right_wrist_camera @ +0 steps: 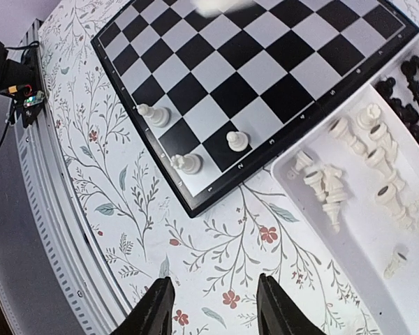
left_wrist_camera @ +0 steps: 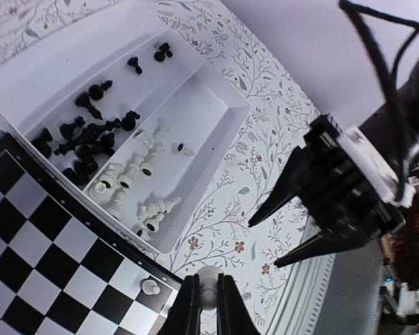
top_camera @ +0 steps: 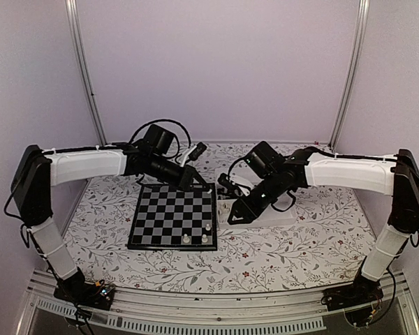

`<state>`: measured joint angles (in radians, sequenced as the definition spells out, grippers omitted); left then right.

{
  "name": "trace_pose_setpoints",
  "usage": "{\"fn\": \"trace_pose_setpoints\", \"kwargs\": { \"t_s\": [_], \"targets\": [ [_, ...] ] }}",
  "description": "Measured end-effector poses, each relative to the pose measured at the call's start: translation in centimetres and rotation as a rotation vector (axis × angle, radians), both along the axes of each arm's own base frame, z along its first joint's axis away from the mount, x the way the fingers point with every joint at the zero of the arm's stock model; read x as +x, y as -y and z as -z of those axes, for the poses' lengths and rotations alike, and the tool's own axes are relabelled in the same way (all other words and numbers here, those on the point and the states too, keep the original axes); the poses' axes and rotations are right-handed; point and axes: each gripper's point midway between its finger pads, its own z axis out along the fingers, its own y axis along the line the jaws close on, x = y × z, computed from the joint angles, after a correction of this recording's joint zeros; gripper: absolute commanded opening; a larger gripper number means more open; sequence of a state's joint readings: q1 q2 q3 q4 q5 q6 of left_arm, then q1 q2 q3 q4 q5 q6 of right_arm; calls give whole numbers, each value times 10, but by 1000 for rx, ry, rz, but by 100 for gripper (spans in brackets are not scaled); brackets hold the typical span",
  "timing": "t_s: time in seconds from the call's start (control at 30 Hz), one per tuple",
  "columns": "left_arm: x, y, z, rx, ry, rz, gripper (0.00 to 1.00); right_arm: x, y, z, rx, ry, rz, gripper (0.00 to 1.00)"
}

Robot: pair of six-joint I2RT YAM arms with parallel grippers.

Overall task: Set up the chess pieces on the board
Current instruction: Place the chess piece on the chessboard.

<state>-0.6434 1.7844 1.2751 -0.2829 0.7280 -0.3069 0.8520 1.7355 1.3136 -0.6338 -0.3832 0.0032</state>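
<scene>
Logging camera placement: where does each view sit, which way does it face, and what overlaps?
Top external: above and behind the bases, looking down at the board; both arms show.
Left wrist: looks past the left end effector, shut on a white piece, toward the tray.
Right wrist: looks down past the open right end effector at board and tray.
Both wrist views share the board and the tray.

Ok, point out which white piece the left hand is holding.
The white piece pinched between the fingers of the left hand; the other white pieces stand on the board or lie in the tray.
</scene>
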Motion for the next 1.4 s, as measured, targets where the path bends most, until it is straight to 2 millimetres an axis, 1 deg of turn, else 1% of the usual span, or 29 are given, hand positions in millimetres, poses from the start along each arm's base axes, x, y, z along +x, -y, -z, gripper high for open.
{"fn": "trace_pose_setpoints", "kwargs": {
  "t_s": [0.03,0.1,0.17,0.2,0.27,0.37,0.43,0.5,0.63,0.77,0.9,1.03,1.4],
  "targets": [
    [-2,-1,-10,26,73,-11,4,-1,5,1,-1,-12,17,43],
    [-11,-3,-25,73,195,-25,4,3,7,0,9,-23,53,43],
    [-17,-6,-29,123,276,-36,4,9,7,-2,22,-24,79,43],
    [-19,-7,-25,163,308,-44,4,11,7,-2,25,-25,88,43],
    [-22,-14,-10,244,337,-59,4,13,7,-2,28,-30,100,43],
    [-24,-30,19,388,359,-76,4,13,7,2,21,-39,104,43],
    [-23,-38,30,450,369,-83,4,13,7,5,17,-43,105,43],
    [-23,-43,37,490,379,-85,5,13,7,8,13,-50,103,43],
    [-25,-43,45,522,388,-63,7,13,3,14,8,-69,96,43],
    [-33,-38,67,559,367,-13,6,14,1,20,-1,-81,93,43],
    [-42,-33,86,587,339,33,6,14,1,21,-3,-82,94,42],
    [-49,-30,96,597,323,59,6,14,2,24,-11,-87,96,42],
    [-52,-27,102,600,318,72,6,13,4,27,-24,-99,103,42]
  ]
}}
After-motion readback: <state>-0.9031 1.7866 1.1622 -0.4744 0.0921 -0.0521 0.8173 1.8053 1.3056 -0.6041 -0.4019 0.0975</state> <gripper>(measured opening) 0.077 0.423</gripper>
